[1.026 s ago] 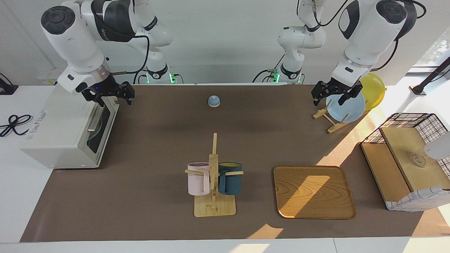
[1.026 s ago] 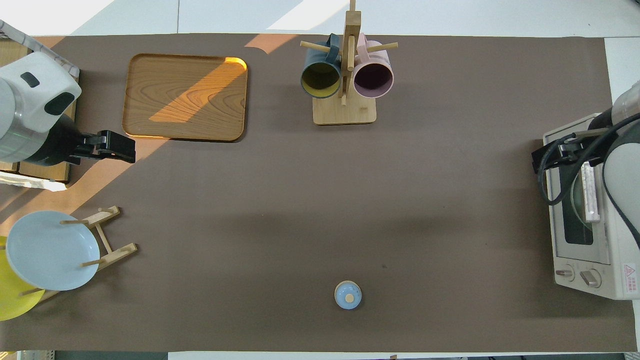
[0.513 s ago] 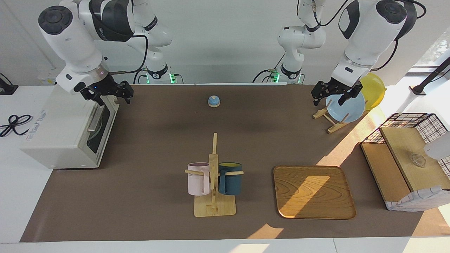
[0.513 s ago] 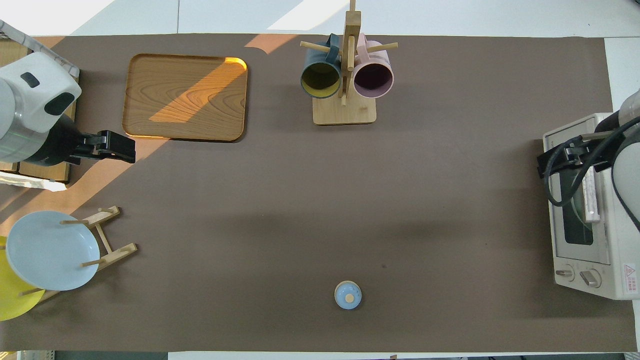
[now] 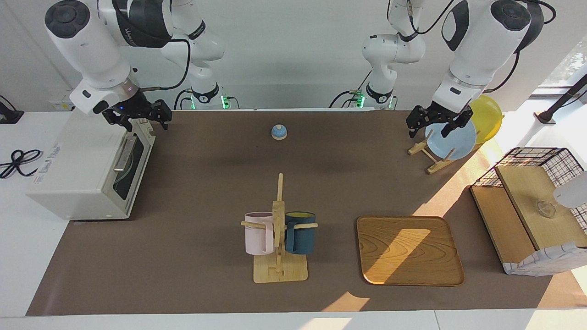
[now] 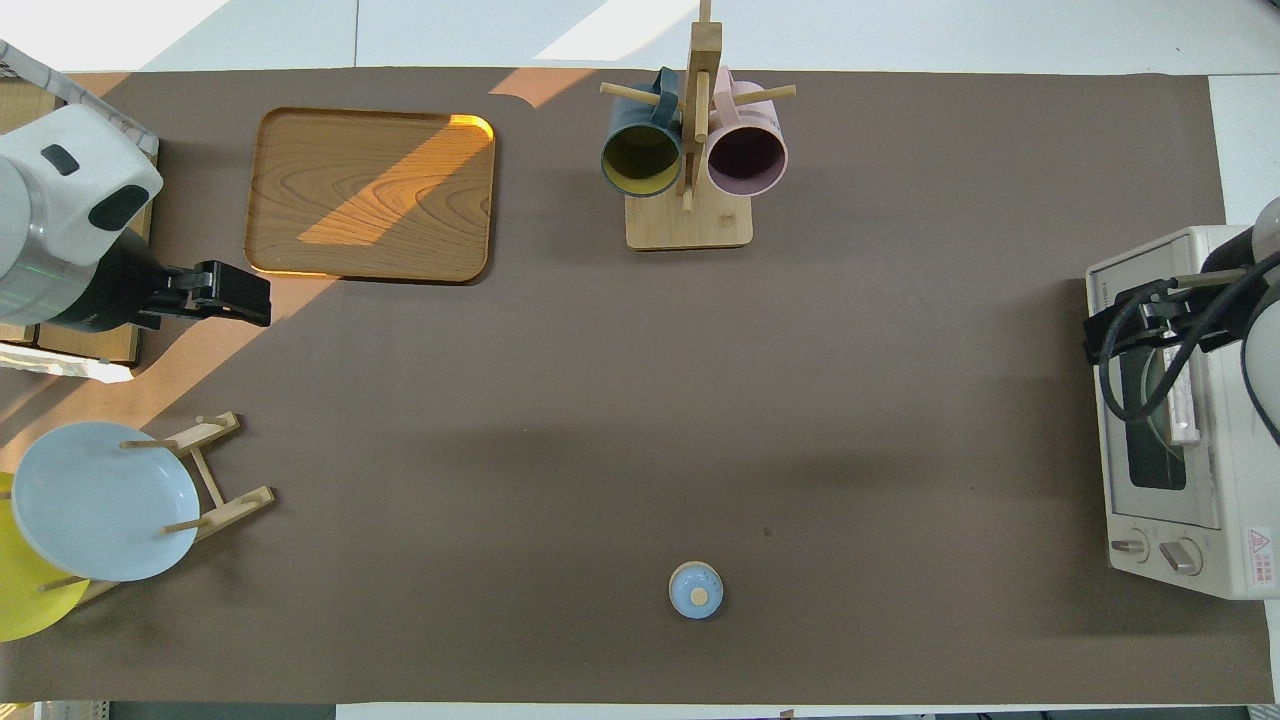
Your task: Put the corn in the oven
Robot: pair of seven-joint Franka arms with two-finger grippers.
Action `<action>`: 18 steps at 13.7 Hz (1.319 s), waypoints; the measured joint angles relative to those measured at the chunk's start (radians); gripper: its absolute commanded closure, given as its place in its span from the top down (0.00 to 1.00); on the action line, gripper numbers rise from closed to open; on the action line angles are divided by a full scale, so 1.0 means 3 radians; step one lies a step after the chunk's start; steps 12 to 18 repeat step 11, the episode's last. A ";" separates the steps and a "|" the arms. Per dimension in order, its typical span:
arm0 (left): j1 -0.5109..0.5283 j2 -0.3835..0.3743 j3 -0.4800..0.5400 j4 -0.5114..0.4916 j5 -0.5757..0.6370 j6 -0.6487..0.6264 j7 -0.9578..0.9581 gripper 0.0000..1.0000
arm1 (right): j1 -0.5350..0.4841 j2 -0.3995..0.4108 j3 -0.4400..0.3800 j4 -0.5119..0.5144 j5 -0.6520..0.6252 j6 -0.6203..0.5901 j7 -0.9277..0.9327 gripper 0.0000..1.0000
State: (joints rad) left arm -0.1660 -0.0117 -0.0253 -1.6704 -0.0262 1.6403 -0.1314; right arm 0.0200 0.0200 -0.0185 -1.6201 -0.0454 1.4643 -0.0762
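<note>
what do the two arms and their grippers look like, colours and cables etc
Both arms have glossy white rounded shells with dark grey joint caps and dark panels, and a metallic ring at each wrist. The right gripper and the left gripper are black, angular, two-fingered units. Black cables loop along the upper links of both arms. Small green lights glow at the two bases.

Facing camera high, across table (image 5: 192,183), toward robots; overhead steeply down from robots' end; both share whole tabletop.
</note>
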 measured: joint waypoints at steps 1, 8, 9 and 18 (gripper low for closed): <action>0.0000 0.0000 0.0000 0.0000 0.0000 0.0000 0.0000 1.00 | 0.0001 0.0000 0.0003 0.0000 0.0000 0.0000 0.0000 1.00; 0.0000 0.0000 0.0000 0.0000 0.0000 0.0000 0.0000 1.00 | -0.0008 0.0000 -0.0010 0.0053 0.0000 0.0064 0.0000 1.00; 0.0000 0.0000 0.0000 0.0000 0.0000 0.0000 0.0000 1.00 | -0.0008 0.0000 -0.0007 0.0056 0.0000 0.0065 0.0000 1.00; 0.0000 0.0000 0.0000 0.0000 0.0000 0.0000 0.0000 1.00 | -0.0008 0.0000 -0.0006 0.0060 0.0000 0.0066 0.0000 1.00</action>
